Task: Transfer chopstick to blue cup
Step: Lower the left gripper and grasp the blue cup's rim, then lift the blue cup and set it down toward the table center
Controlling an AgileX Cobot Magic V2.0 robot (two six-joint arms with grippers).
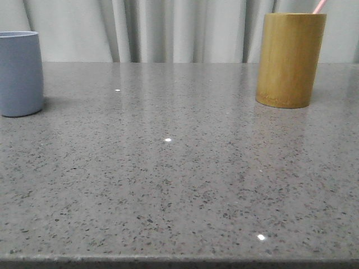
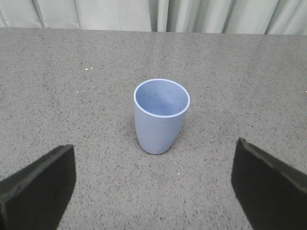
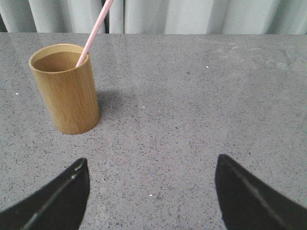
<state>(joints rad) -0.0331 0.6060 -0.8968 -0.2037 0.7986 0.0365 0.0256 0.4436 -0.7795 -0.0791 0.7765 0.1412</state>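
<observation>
So the thin pale pink chopstick (image 3: 92, 34) is standing in the tall tan bamboo cylinder (image 1: 290, 59), leaning against its rim with the top end poking up and out. In the front view that cylinder sits far right on the speckled grey stone worktop (image 1: 179, 179), and the matte pale grey-blue cup (image 1: 19, 73) is way over on the far left, well apart from it.

What matters here is that the chopstick is on the right arm's side. In the right wrist view, the right gripper (image 3: 151, 191) has its dark fingers (image 3: 57, 199) spread wide with nothing between them, and the bamboo cylinder sits ahead and off to one side, not lined up between them. The stick's long axis runs steeply upward with a slight tilt, so I'd guess the grab needs to come at the exposed upper part.

The left gripper (image 2: 153, 184) is also spread wide and empty, with the blue cup upright and roughly centred ahead of it.
</observation>
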